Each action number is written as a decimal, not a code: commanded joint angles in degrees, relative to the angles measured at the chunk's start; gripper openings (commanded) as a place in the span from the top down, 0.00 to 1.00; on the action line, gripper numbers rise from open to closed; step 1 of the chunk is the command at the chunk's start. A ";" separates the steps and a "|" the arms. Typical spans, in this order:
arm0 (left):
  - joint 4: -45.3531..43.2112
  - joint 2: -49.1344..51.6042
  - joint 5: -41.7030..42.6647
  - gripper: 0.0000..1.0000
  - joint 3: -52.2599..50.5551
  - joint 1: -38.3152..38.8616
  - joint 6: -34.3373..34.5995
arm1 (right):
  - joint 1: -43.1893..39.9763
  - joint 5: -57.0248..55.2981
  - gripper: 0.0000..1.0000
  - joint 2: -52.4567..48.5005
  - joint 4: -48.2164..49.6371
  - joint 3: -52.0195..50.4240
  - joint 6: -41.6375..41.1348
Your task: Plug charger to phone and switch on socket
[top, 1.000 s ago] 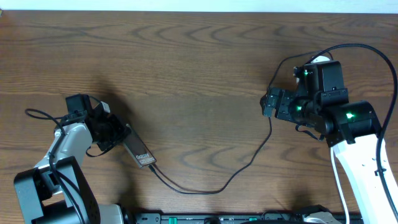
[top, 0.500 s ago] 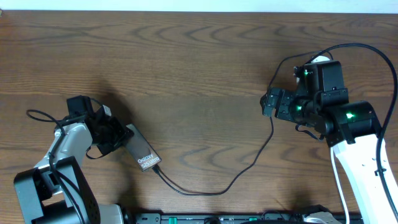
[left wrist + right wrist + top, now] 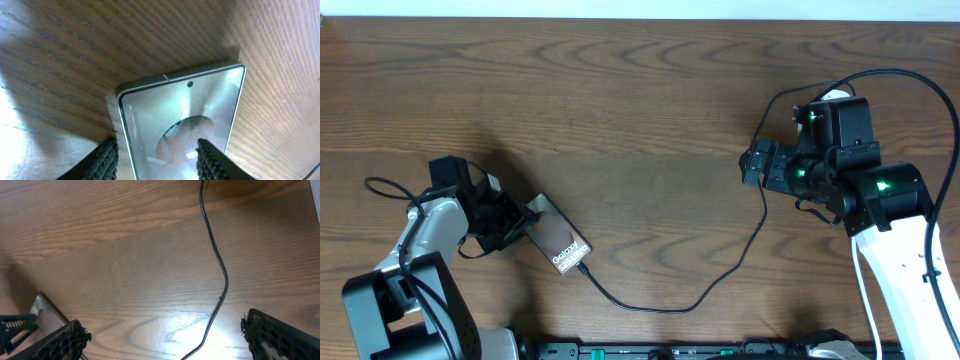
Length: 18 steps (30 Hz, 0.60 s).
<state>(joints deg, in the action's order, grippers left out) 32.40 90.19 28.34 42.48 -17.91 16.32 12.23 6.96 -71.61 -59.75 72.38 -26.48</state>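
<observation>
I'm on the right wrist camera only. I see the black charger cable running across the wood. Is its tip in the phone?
Observer: Overhead, the charger cable ends at the lower edge of the phone; it looks plugged in.
Operator: Who has the phone?
Observer: The left gripper is letting go of its upper end, its fingers opening.
Operator: And the socket?
Observer: Only a white rounded end of the socket shows at the far right; its switch is hidden.
</observation>
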 commanded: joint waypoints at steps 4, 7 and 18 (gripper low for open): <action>0.44 -0.17 -3.56 0.36 0.02 -0.13 -0.61 | -0.13 -0.66 0.01 0.46 0.07 0.02 0.94; 0.33 -0.35 -3.56 0.34 0.11 -0.13 -0.61 | -0.15 -0.70 0.01 0.46 0.13 0.02 1.88; 0.37 -9.79 -0.55 0.29 2.54 -0.13 -0.61 | -0.15 -2.47 0.01 0.46 0.15 0.02 1.92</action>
<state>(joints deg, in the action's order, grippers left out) 32.64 84.88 26.61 42.68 -17.89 16.43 12.23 6.35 -71.61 -59.64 72.38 -25.36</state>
